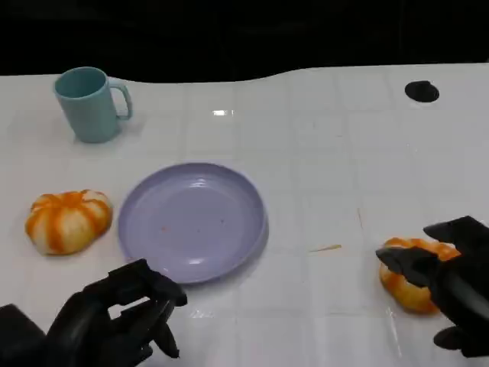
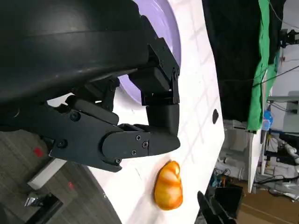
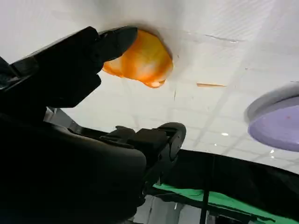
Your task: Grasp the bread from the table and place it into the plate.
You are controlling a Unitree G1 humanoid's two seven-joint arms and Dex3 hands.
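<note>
Reaching over the white bench (image 1: 321, 176), the right robot hand (image 1: 451, 287) spreads open fingers around the orange-glazed round bread roll (image 1: 409, 284), right of the lilac round plate (image 1: 191, 222). Left wrist view: the left robot hand (image 2: 135, 126) hangs half-curled, empty. Right wrist view: one finger (image 3: 107, 44) is over the roll, ungripped.

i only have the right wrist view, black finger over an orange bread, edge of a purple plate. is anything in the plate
Observer: No, the head view shows the plate bare inside.
Operator: any other bread around
Observer: Yes, a second bread lies on the table beside the plate, on the robot's left; the bread at your hand is on the plate's other side.
Operator: where's the left hand
Observer: The left hand is near the table's front edge, just in front of the plate, holding nothing.
Operator: anything else on the table
Observer: A teal mug stands beyond the plate, toward the far left.
</note>
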